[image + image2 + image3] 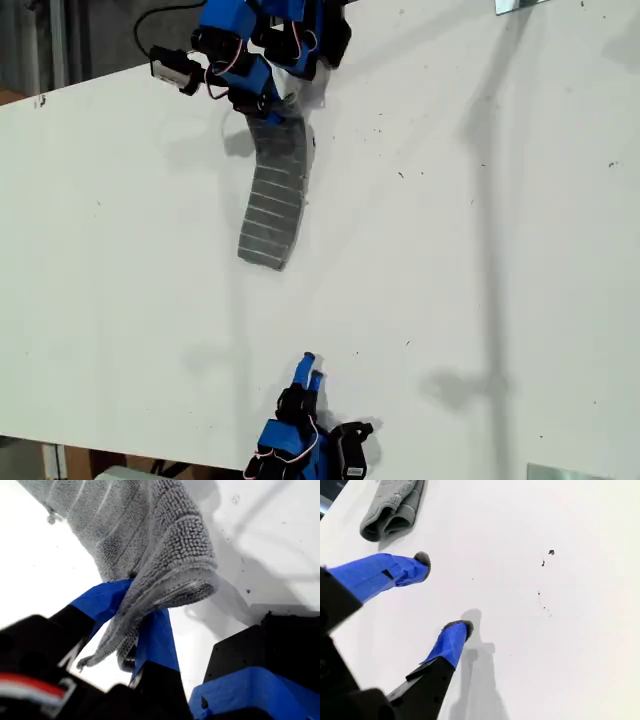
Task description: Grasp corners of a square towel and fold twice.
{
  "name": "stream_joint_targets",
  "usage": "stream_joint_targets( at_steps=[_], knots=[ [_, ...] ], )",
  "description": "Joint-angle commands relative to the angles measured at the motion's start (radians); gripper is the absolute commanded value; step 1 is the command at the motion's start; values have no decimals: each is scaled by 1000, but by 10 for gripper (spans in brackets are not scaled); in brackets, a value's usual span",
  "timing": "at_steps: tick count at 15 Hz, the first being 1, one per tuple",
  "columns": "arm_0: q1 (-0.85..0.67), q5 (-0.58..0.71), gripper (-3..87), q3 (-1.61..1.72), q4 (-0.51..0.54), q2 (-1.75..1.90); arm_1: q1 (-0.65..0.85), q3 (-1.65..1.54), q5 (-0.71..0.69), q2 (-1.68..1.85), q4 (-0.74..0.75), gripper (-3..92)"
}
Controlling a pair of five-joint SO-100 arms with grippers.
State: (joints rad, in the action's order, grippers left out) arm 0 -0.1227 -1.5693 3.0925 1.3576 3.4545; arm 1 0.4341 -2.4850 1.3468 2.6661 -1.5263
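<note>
Grey striped towel, already folded into a narrow strip, is being gripped at one end by my first gripper while my second gripper is being held open and empty

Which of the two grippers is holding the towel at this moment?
My first gripper, at the top of the exterior view, is shut on one end of the towel. My second gripper is open over the bare table, holding nothing.
</note>
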Motion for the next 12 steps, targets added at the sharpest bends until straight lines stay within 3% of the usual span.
stream_joint_targets(
  at_steps=[1, 4, 9, 12],
  knots=[
    [-55, 31, 220, 2, -15, 8, 0, 129, -40, 2, 18, -1],
    [-120, 80, 219, 5, -21, 8, -17, 430, -137, -347, 81, -1],
    [-311, 295, 209, -14, -35, 9, -23, 1127, -295, -965, -26, -1],
    [-339, 316, 202, -14, -37, 9, -57, 1368, -399, -1256, -26, -1]
  ],
)
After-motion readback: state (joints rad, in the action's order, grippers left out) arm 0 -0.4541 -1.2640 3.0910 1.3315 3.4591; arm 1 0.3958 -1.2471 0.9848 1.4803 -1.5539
